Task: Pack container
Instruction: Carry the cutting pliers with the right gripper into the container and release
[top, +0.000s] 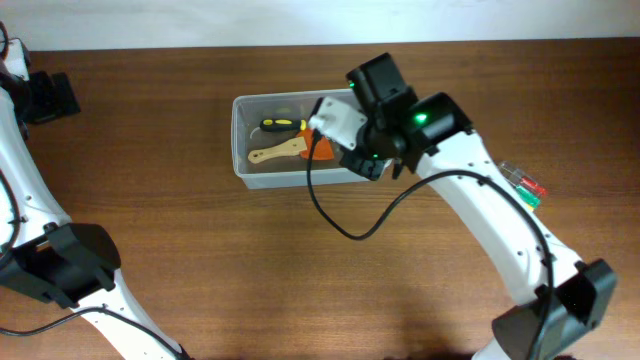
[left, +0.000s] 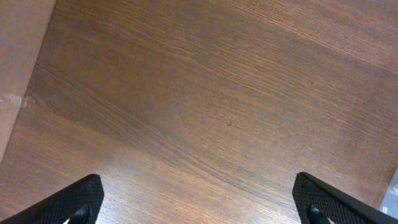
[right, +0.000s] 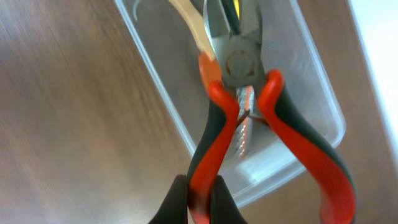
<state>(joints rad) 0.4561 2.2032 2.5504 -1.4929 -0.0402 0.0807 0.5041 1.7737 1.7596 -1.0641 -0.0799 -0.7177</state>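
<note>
Pinching one red handle of the pliers (right: 239, 62), the right gripper (right: 200, 200) has its fingers (right: 174, 205) clamped tight on it. The nose hangs toward the container (right: 298, 81), which looks like a drop-in pose over it. In the overhead view the container (top: 240, 140) sits upper centre, with a screwdriver (top: 280, 124) and a wooden-handled tool (top: 272, 153) inside. Other side: left gripper (left: 199, 204) is spread wide and empty over bare table (left: 205, 93), presumably kept clear. No legible branding or text.
</note>
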